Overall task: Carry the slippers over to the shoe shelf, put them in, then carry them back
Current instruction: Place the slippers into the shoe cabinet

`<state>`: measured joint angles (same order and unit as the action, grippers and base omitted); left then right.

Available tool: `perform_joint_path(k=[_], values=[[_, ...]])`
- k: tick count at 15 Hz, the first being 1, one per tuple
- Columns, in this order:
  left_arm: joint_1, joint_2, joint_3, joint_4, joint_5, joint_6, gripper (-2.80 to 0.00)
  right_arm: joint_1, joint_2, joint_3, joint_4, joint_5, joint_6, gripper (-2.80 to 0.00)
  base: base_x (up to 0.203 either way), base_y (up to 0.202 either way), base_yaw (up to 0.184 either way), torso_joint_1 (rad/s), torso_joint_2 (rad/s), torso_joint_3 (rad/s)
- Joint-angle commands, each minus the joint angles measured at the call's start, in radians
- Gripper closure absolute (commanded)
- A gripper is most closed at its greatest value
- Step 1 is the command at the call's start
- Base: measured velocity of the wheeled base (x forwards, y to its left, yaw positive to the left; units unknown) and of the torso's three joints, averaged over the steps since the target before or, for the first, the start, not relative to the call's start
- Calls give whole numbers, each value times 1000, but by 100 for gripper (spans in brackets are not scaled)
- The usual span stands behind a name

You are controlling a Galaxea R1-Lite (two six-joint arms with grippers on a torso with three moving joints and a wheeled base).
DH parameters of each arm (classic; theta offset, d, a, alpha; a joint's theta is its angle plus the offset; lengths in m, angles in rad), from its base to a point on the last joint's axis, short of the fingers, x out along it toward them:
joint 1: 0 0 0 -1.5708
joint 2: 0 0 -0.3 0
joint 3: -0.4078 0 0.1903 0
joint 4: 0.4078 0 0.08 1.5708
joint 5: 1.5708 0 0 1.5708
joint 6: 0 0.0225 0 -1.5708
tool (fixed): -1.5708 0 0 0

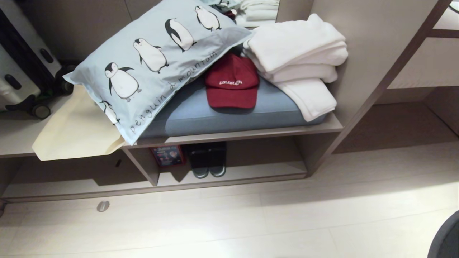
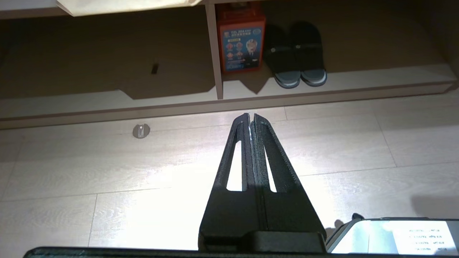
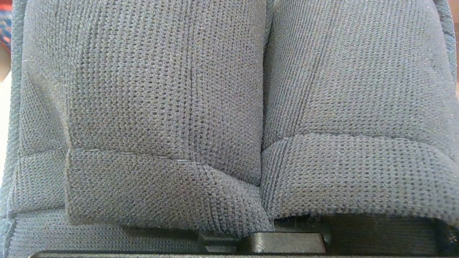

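Observation:
The grey-blue knitted slippers [image 3: 229, 107] fill the right wrist view, side by side, strap bands toward the camera. My right gripper is shut on them; its fingers are hidden under the fabric and only its black base [image 3: 283, 243] shows. In the left wrist view my left gripper [image 2: 250, 116] is shut and holds nothing, hanging over the pale floor just in front of the shoe shelf [image 2: 358, 80]. In the head view the shoe shelf [image 1: 251, 171] is the low cubby under the bench, with a divider panel [image 1: 143, 166]. Neither arm appears there.
A darker pair of slippers [image 2: 299, 57] and a red box [image 2: 242, 43] stand in the cubby right of the divider. On the bench lie a penguin pillow [image 1: 154, 61], a red cap [image 1: 232, 82], white towels [image 1: 301, 57]. A metal disc [image 1: 103, 206] sits in the floor.

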<state>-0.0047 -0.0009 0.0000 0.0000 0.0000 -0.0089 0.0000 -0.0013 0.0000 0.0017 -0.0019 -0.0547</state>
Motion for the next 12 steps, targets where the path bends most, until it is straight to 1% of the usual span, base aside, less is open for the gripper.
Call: perform_joint_path(k=[1,12], values=[[0,1,2,0,0,0,0,0,-2,2,0,0,-1,0,0,0,0,7,7,-203],[0,1,2,0,0,0,0,0,-2,2,0,0,-1,0,0,0,0,2,3,-197]])
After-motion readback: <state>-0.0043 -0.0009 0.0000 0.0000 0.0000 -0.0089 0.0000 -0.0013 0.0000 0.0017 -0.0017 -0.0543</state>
